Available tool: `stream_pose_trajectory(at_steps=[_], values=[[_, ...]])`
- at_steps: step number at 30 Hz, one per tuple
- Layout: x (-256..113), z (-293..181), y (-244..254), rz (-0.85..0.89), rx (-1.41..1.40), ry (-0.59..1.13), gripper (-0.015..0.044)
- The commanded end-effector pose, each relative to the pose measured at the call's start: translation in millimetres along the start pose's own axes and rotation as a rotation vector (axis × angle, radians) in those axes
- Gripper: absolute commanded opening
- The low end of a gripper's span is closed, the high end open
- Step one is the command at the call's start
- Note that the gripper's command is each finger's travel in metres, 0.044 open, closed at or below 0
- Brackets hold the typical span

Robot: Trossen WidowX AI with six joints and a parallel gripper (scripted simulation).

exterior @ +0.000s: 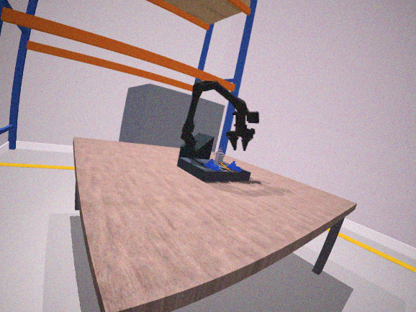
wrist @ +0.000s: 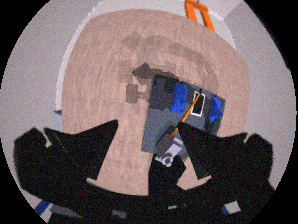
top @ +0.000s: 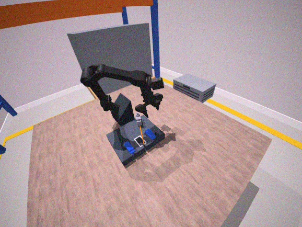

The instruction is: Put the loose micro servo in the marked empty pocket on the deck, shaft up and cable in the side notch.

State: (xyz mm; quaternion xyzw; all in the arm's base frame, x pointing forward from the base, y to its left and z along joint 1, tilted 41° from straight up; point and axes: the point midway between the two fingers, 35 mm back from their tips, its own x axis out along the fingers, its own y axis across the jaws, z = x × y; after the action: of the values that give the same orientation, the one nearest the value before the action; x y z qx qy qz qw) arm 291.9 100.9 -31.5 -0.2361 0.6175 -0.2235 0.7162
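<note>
The loose micro servo (top: 138,120) (exterior: 219,156) (wrist: 173,149), light grey with a darker part, stands on the rear of the dark deck (top: 128,131) (exterior: 224,177) (wrist: 150,136), its shaft end up. Its orange cable (top: 141,132) (exterior: 224,166) (wrist: 187,119) runs forward across the pocket's side. The empty pocket (wrist: 198,103), outlined in white, lies between two blue servos; its outline also shows in the top view (top: 136,142). My gripper (top: 152,113) (exterior: 240,149) (wrist: 148,123) is open and empty, above the deck and beside the loose servo. The pocket's notch is too small to make out.
One blue servo (top: 150,134) (exterior: 234,166) (wrist: 215,109) and another blue servo (top: 129,147) (exterior: 212,164) (wrist: 179,98) stick up from the deck. A dark block (top: 123,108) (exterior: 202,145) stands behind the deck at the arm's base. A grey box (top: 194,84) is beyond the table.
</note>
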Motion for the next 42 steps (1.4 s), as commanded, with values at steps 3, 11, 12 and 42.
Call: stream_pose_trajectory(at_steps=[3,11,12,42], values=[[-4,-21,-19,-0.015,0.169,0.074,0.044],[-13,-49,-47,-0.058,0.423,0.165,0.044],[-15,-53,-50,-0.066,0.455,0.176,0.044],[22,-74,-65,-0.096,0.566,0.212,0.044]])
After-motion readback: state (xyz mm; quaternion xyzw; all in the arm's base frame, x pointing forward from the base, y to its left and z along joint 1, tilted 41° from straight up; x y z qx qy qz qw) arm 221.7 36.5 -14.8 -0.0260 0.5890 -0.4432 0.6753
